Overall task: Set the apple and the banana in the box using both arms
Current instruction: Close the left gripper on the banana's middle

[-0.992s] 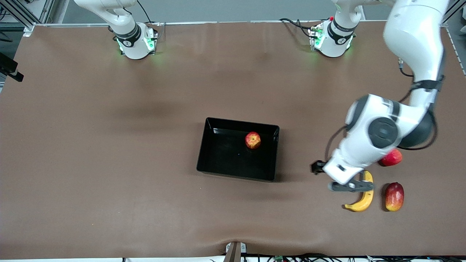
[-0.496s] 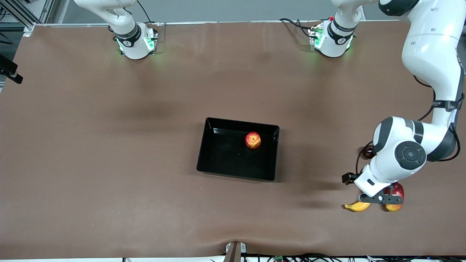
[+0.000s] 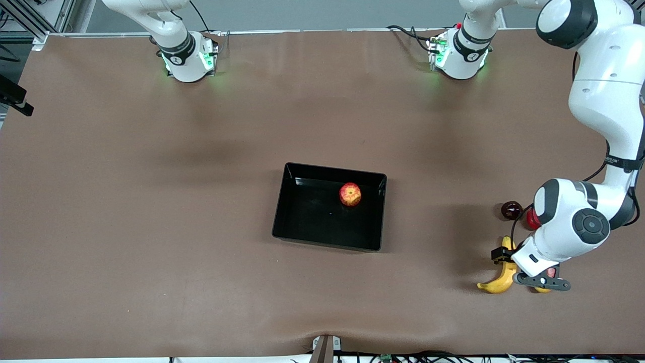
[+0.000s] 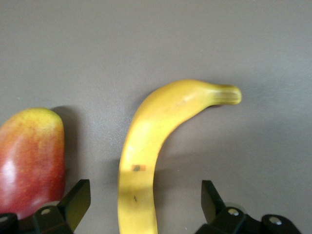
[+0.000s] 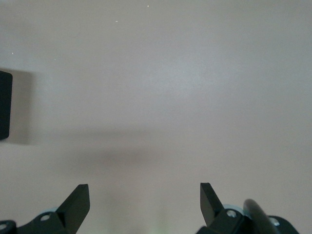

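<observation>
- The apple already sits in the box at the middle of the front view.
- The banana lies on the table at the lower right, beside a mango-like fruit.
- The left gripper hangs over the banana, fingers spread wide and empty.
- The right gripper waits, fingers apart, over bare table; it is probably out of the front view.
- The banana looks light, smooth and easily bruised; its thick mid-body seems the best place to grip, across the curve.

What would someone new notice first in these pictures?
Probably the apple, bright against the black box mid-table. Next, the left claw, open over the banana at the left arm's end, with a red-yellow fruit beside the banana. The right claw waits open over bare table.
</observation>
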Robot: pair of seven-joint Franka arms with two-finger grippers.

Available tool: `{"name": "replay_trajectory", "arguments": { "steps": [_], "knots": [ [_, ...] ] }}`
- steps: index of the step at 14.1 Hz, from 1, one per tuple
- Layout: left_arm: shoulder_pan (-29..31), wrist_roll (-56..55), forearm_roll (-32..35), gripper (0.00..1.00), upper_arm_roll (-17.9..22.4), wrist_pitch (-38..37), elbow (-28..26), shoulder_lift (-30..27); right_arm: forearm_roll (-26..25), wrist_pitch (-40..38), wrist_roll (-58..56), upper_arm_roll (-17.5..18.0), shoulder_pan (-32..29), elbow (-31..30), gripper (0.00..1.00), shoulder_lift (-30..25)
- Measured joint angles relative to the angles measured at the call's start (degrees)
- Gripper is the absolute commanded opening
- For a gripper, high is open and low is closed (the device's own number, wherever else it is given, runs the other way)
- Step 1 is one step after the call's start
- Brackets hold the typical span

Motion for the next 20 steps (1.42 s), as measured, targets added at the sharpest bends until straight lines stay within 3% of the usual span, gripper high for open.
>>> {"name": "replay_trajectory", "arguments": {
  "steps": [1, 5, 6, 12, 20],
  "knots": [
    [0.2, 0.0, 0.0, 1.0, 0.1, 0.7, 0.0, 0.8, 0.0, 0.0, 0.0, 0.0, 0.0, 0.0, 1.0, 0.0],
    [0.3, 0.0, 0.0, 0.12, 1.1, 1.9, 0.0, 2.1, 0.0, 0.0, 0.0, 0.0, 0.0, 0.0, 1.0, 0.1],
    [0.2, -0.2, 0.0, 0.0, 1.1, 1.9, 0.1, 2.1, 0.0, 0.0, 0.0, 0.0, 0.0, 0.0, 1.0, 0.1],
    [0.0, -0.6, 0.0, 0.0, 0.3, 2.0, 0.8, 1.7, 0.0, 0.0, 0.0, -0.1, 0.0, 0.0, 1.0, 0.1],
    [-1.2, -12.9, 0.0, 0.0, -8.1, -5.9, 0.9, -1.4, 0.0, 0.0, 0.0, -0.1, 0.0, 0.0, 1.0, 0.1]
  ]
}}
